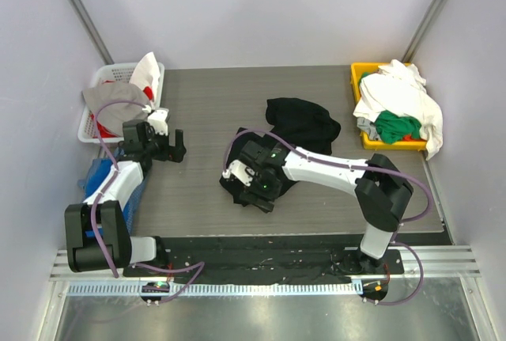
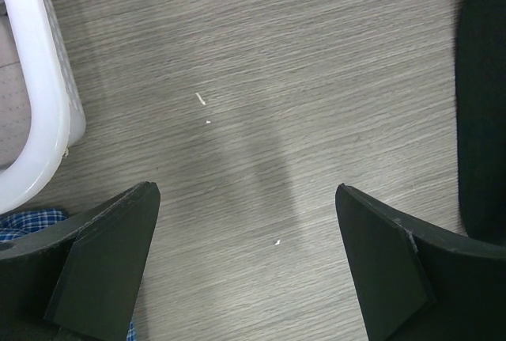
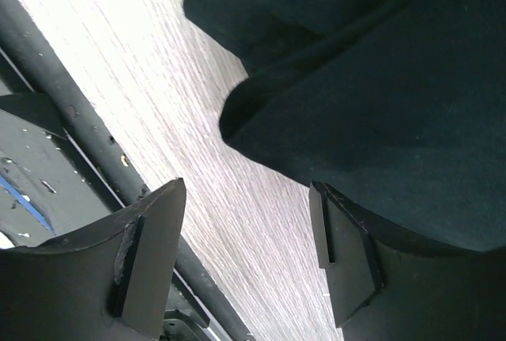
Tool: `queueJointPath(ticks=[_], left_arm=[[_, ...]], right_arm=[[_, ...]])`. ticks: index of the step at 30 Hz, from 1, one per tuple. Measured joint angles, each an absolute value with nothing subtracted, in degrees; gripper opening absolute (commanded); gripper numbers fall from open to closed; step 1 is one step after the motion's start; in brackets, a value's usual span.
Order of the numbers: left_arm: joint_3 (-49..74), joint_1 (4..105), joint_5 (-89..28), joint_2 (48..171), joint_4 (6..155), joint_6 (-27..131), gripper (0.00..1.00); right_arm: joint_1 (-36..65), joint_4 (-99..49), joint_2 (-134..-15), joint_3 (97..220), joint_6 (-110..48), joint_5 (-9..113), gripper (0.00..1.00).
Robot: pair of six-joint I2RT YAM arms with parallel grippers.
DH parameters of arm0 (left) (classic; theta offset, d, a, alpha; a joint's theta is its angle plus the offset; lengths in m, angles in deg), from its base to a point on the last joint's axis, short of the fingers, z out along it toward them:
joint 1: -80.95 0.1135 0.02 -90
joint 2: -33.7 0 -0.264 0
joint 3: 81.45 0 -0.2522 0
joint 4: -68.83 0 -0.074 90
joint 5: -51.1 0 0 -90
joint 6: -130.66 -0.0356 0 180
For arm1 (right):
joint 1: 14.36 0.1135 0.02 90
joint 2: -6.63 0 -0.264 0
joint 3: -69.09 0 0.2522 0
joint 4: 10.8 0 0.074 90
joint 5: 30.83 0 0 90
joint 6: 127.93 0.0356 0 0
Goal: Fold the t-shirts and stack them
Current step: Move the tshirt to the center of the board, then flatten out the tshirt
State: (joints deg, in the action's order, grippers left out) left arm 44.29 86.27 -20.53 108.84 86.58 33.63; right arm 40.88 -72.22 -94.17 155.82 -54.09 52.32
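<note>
Right wrist: right end effector (image 3: 245, 254) jaws apart, nothing held, at near edge of black t-shirt (image 3: 379, 80), centre of bench (image 3: 118, 56). Looks soft, limp, light; I'd pinch the folded hem. Left end effector (image 2: 245, 262) wide, empty.

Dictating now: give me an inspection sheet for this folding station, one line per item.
Surface: grey wood-grain table.
Job's things: black t-shirt crumpled mid-table; white shirt and green shirt heaped in yellow bin, far right.
Clutter: white basket of cloths far left; blue checked cloth at left edge.
End effectors: left end effector open over bare table; right end effector open at black t-shirt's near edge.
Cables: purple cables in loose loops.
Surroundings: white walls; metal rail at near edge.
</note>
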Motion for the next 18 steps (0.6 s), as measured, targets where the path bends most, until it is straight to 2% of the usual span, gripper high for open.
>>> queueJointPath(ticks=[13,16,18], left_arm=[[44.3,86.3,-21.8,108.8,86.6,32.1,1.00],[44.3,86.3,-22.0,108.8,86.6,31.5,1.00],[44.3,86.3,-22.1,108.8,86.6,31.3,1.00]], right_arm=[[41.4,-72.0,-97.8,158.4,-54.3,51.9,0.61],[41.4,-71.8,-98.7,158.9,-54.4,51.7,0.58],[41.4,-71.8,-99.4,159.4,-54.4,51.5,0.52]])
